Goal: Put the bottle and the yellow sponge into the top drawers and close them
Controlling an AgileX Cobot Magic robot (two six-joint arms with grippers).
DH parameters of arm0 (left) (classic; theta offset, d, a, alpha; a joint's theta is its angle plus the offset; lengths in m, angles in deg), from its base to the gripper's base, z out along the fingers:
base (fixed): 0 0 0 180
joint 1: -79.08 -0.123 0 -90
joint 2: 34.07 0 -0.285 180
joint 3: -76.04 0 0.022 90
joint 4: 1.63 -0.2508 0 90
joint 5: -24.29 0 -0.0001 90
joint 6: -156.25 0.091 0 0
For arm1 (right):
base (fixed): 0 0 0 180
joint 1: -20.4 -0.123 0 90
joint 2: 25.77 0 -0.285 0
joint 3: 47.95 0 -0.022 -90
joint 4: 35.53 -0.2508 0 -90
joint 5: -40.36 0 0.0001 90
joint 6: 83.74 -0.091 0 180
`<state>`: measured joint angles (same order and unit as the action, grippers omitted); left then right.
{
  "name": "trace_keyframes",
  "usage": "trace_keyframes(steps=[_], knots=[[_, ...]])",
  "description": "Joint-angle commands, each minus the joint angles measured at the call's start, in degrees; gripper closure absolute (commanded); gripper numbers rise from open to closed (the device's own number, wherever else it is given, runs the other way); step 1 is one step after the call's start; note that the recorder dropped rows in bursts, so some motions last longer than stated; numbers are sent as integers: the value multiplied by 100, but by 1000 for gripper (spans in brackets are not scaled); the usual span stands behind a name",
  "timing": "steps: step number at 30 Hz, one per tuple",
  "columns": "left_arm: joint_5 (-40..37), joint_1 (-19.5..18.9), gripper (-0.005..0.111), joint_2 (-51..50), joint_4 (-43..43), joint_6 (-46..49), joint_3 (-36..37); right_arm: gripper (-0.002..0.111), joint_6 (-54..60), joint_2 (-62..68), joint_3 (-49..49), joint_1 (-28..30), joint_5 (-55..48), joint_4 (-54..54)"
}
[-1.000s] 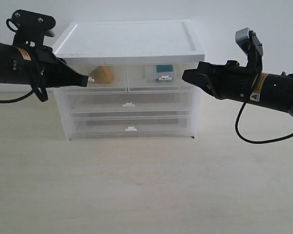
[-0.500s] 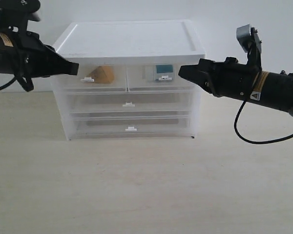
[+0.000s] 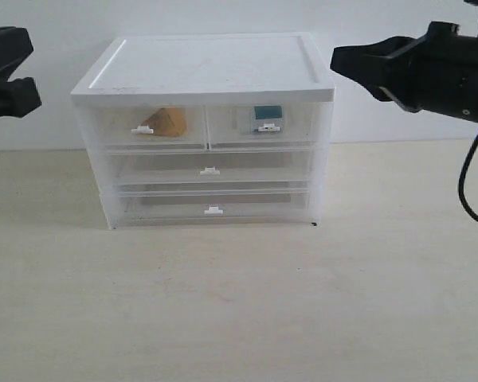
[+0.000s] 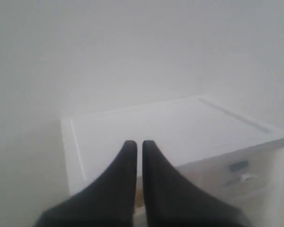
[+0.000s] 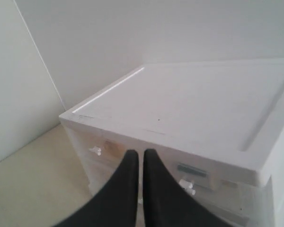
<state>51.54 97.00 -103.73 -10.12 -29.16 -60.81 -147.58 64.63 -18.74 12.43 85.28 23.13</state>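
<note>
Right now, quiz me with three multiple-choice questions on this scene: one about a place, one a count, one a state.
1. Where is the sponge?
A. On the table
B. In the top drawer on the exterior view's left
C. In a full-width drawer

2. How many drawers does the cabinet have?
A. Three
B. Four
C. Six

3. The top drawers are:
A. both shut
B. both open
C. one open, one shut

Answers:
1 B: it shows through that drawer's clear front.
2 B: two half-width drawers sit over two full-width ones.
3 A: both fronts sit flush with the cabinet.
</note>
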Motion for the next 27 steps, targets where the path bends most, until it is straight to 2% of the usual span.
trace_keyframes(steps=[1, 6, 11, 18, 23, 27], knots=[[574, 16, 103, 783, -746, -597, 450, 108, 421, -462, 411, 0, -50, -429], [606, 16, 103, 1815, -734, -676, 1112, 108, 554, -1082, 771, 0, -64, -436], [850, 5, 103, 3038, -660, -676, 1754, 108, 676, -1981, 1254, 0, -782, -531], [799, 5, 103, 4480, -179, -676, 2434, 108, 851, -3178, 1969, 0, -1168, -784], [521, 5, 103, 5257, -47, -687, 2807, 108, 851, -4118, 2405, 0, -1971, -917], [262, 5, 103, 5658, -38, -853, 2935, 108, 832, -4915, 2637, 0, -3128, -1051]])
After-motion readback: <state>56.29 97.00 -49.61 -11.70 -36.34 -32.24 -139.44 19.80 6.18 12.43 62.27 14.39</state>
